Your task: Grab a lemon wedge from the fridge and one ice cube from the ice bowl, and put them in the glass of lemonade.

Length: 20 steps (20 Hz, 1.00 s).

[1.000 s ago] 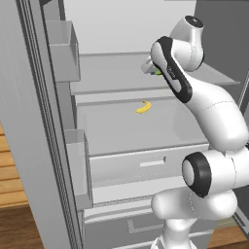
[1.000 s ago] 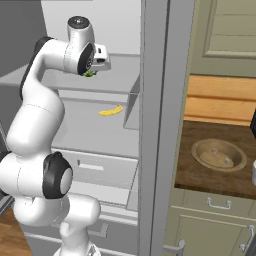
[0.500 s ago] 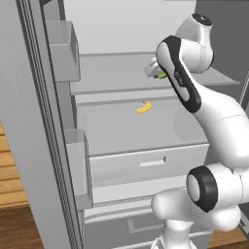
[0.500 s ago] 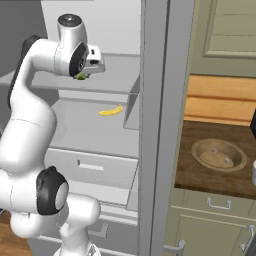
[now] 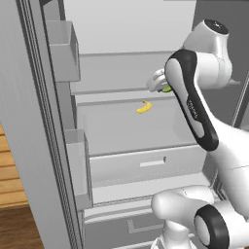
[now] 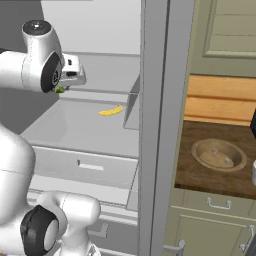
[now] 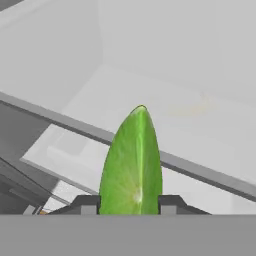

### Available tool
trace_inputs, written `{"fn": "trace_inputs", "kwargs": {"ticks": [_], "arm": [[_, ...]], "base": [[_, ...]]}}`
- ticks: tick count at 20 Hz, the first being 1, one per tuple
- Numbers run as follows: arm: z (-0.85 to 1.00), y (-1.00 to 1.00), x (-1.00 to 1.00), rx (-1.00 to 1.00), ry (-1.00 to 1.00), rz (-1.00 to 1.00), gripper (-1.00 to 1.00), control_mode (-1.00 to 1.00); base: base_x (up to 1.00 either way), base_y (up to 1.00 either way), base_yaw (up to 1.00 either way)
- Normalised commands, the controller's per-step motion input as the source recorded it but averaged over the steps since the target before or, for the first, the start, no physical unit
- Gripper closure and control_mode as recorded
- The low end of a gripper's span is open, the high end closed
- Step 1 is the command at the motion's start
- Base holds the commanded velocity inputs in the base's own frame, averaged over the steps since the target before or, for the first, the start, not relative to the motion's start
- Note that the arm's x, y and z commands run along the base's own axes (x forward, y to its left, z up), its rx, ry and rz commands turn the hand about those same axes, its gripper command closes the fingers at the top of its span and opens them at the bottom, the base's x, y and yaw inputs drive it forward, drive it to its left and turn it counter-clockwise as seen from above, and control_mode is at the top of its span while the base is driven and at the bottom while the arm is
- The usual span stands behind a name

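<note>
The fridge [image 5: 121, 129] stands open with its pale shelves bare to me. My gripper [image 5: 162, 86] hangs over the front edge of a shelf, shut on a green lemon wedge [image 7: 132, 165] that stands upright between the fingertips [image 7: 86, 205]. From the right base view the gripper [image 6: 64, 86] sits just under the white wrist, a bit of the green wedge [image 6: 60, 90] peeking out. The ice bowl [image 6: 197, 150], tan-brown and shallow, rests on the wooden counter to the fridge's right with pale cubes in it. A whitish sliver at the right edge may be the glass of lemonade [image 6: 253, 172].
A banana [image 5: 143, 107] lies on the middle shelf behind and below the gripper. The open right fridge door [image 6: 156, 125] stands edge-on between the arm and the counter [image 6: 200, 175]. The left door's bins [image 5: 63, 48] line the other side. A drawer front [image 5: 151, 163] sits below.
The hand with the wedge has come lower and nearer the shelf's front edge, and the upper arm has swung around. The banana and bowl stay put.
</note>
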Motion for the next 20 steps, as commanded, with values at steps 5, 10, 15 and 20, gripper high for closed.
{"fn": "trace_inputs", "kwargs": {"ticks": [5,10,15,20], "arm": [[-0.07,0.03,-1.0,0.01,0.05,-0.01,1.0,-1.0],[-0.31,0.0,-1.0,0.02,0.13,-0.11,1.0,-1.0],[-0.56,-0.02,-0.76,0.0,0.19,-0.2,1.0,-1.0],[-0.42,-0.23,-0.23,0.0,0.13,-0.21,1.0,-1.0]], "base": [[0.0,0.0,0.0],[0.0,0.0,0.0],[0.0,0.0,0.0],[0.0,0.0,0.0]]}}
